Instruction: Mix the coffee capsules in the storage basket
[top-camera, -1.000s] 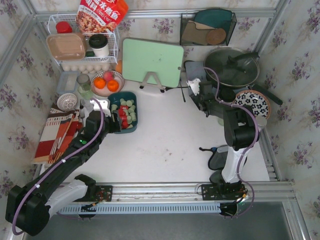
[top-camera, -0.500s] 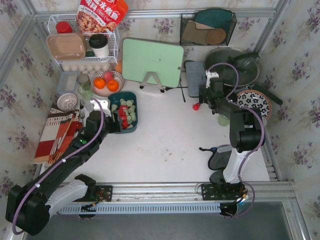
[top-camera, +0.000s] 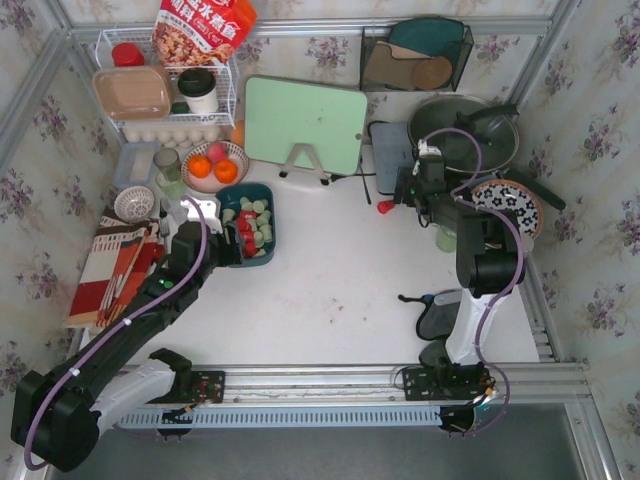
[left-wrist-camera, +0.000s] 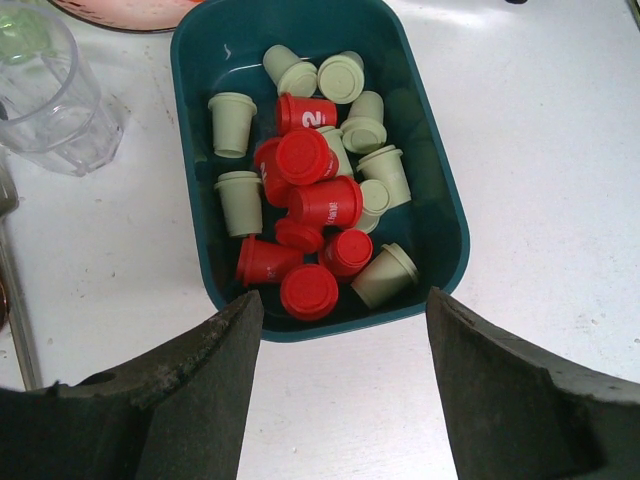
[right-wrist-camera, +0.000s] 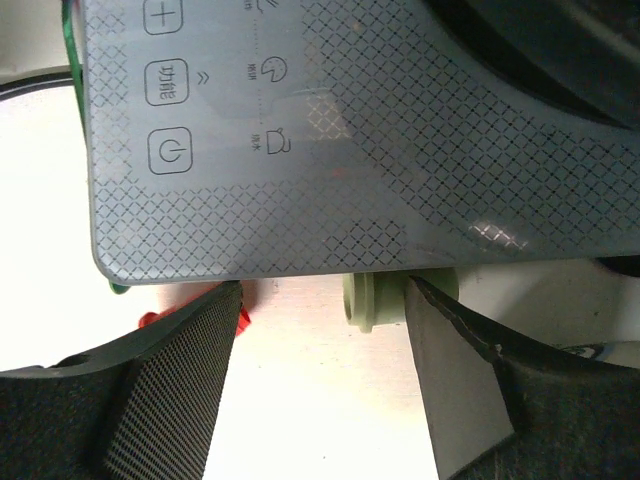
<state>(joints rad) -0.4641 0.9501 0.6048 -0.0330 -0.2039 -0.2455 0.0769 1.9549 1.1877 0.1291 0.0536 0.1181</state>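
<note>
**Left gripper waits at the basket's near end, jaws wide and empty**

The storage basket (left-wrist-camera: 192, 70) sits on the left half of the table (top-camera: 330, 290), just beyond the left gripper (left-wrist-camera: 342, 300). The jaws are spread wide and hold nothing. In the left wrist view they straddle the basket's near rim without touching it. The basket's long axis runs near to far, almost in line with the gripper's reach and leaning slightly left at the far end. A stirring pass would probably push straight ahead and down into the tub.

The left arm is much the nearer of the two. The right gripper (right-wrist-camera: 322, 290) is well apart, far over on the right at the near edge of the induction cooker (right-wrist-camera: 300, 130). Its jaws are also open and grip nothing. A pale green capsule (right-wrist-camera: 375, 300) lies on its side between them, close to the right finger. A red capsule (top-camera: 385, 207) lies on the table just to the left of that gripper.

The coffee capsules (left-wrist-camera: 315, 190) in the basket look only partly mixed. The red ones bunch in the middle and towards the near end. The pale green ones sit mostly round the far end and the right side. Some stand upright and others lie tipped over, and one red capsule shows a white "2". They lie loosely, with bare floor at the far end.
</note>
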